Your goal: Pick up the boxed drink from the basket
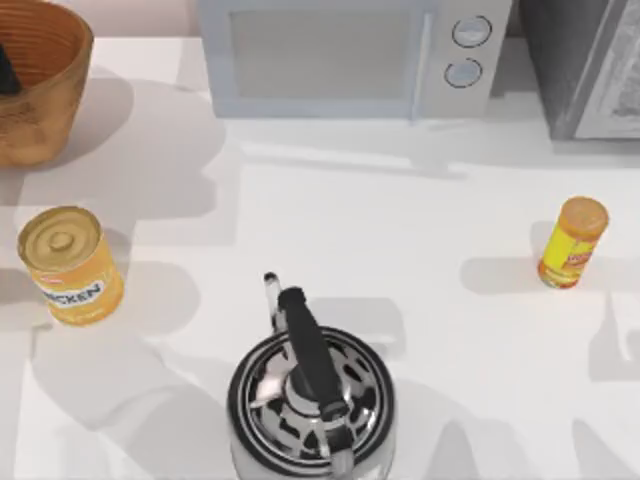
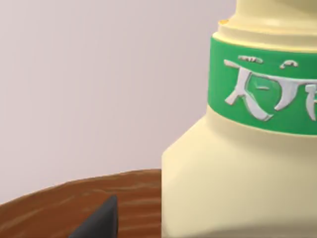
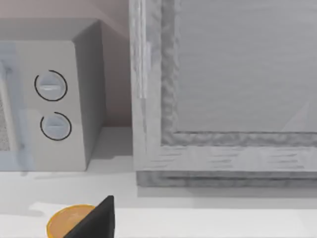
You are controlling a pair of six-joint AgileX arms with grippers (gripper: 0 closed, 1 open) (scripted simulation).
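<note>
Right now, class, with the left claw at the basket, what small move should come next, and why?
Probably ease the left claw slightly closer and grip the boxed drink: it stands close ahead inside the basket, not yet lifted. The right claw sits idle near the orange bottle.

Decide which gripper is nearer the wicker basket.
Left. The left gripper is at the basket, right beside the boxed drink; the right gripper is across the table, by the orange bottle at the right side.
</note>
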